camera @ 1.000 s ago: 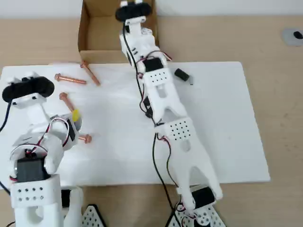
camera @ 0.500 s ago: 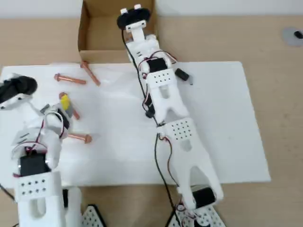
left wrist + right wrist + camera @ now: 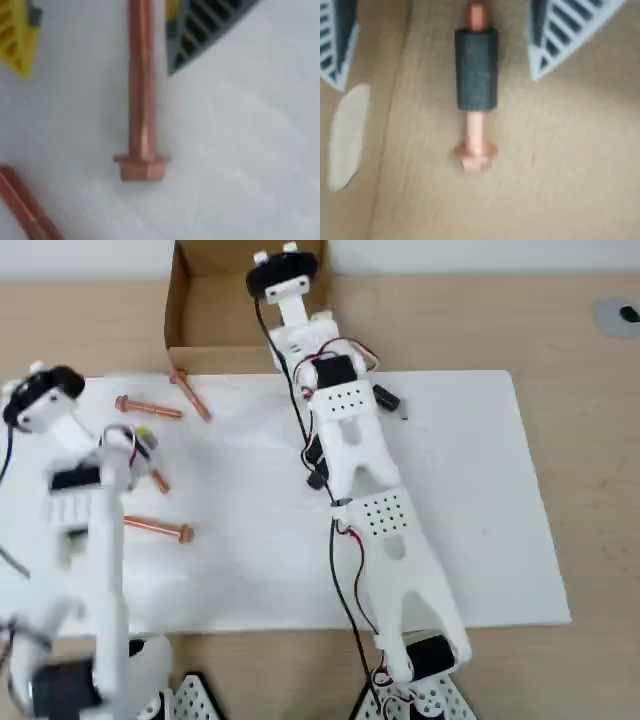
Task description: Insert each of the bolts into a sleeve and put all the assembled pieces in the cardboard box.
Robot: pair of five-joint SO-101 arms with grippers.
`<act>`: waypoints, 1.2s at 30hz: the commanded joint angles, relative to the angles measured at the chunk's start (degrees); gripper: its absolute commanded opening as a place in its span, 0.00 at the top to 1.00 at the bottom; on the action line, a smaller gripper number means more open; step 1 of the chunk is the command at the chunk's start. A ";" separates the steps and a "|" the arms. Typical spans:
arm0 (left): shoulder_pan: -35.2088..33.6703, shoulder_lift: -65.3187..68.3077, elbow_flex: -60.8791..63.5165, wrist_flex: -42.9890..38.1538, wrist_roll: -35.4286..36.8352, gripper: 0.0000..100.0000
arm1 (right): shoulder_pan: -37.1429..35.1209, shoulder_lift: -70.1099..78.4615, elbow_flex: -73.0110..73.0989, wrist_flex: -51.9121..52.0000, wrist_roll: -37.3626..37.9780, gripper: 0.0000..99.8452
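Observation:
A copper bolt [image 3: 142,125] lies on the white mat [image 3: 450,500], and my left gripper [image 3: 97,65] hangs open over it, the yellow finger [image 3: 17,35] on one side of the shaft and the dark finger [image 3: 205,30] on the other. Three more loose bolts [image 3: 148,408] [image 3: 190,395] [image 3: 158,530] lie near it. A black sleeve [image 3: 385,398] rests on the mat beside the right arm. My right gripper [image 3: 437,80] is open inside the cardboard box [image 3: 185,310], above an assembled bolt with a black sleeve [image 3: 476,70] lying on the box floor.
The right arm [image 3: 350,440] stretches across the middle of the mat to the box at the table's far edge. The left arm [image 3: 85,510] covers the mat's left side. A small dark object [image 3: 625,313] sits at the far right of the wooden table.
The left arm has unfolded and swung forward, bringing its gripper down over a bolt. The right arm has barely moved over the box.

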 commanded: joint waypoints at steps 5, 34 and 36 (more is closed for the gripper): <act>-0.70 24.22 -26.37 7.56 2.29 0.81 | 1.36 -10.15 -2.86 4.04 0.09 0.72; -0.35 36.97 -34.11 22.51 2.20 0.98 | 5.67 -10.42 -2.86 6.95 0.09 0.72; -0.53 36.97 -34.20 23.12 2.20 0.98 | 5.67 -10.51 -2.86 6.95 0.09 0.72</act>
